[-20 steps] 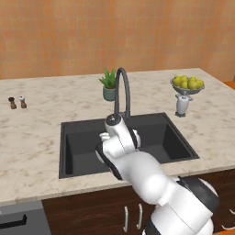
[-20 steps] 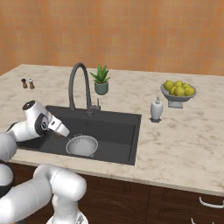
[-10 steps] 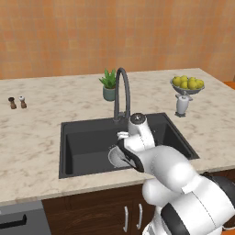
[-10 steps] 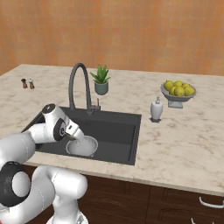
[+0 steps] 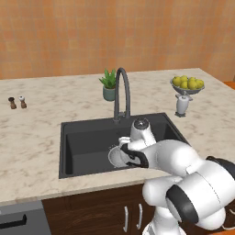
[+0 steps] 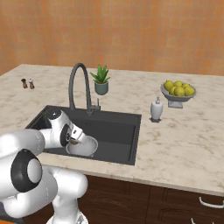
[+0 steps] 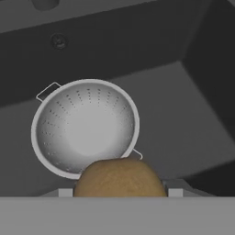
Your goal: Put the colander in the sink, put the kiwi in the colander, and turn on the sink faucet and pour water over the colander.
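The silver perforated colander (image 7: 85,128) sits on the floor of the black sink (image 7: 193,114), near its front wall (image 6: 118,127). My gripper (image 6: 78,136) hangs low inside the basin, just above the near rim of the colander (image 6: 85,148), shut on the fuzzy brown kiwi (image 7: 119,179). In the hand view the kiwi covers the colander's near edge. From the left base view the hand (image 5: 126,150) overlaps the colander (image 5: 114,158). The dark gooseneck sink faucet (image 5: 122,92) stands behind the basin, its spout arching over the back of the basin; no water shows.
A potted plant (image 6: 101,81) stands behind the faucet (image 6: 78,83). To the right of the sink are a white soap dispenser (image 6: 156,109) and a footed bowl of yellow-green fruit (image 6: 178,91). Two small shakers (image 5: 16,102) stand far left on the counter.
The arm has swung right from the sink's left side and lowered, bringing the kiwi over the colander's near rim. The colander has not moved.
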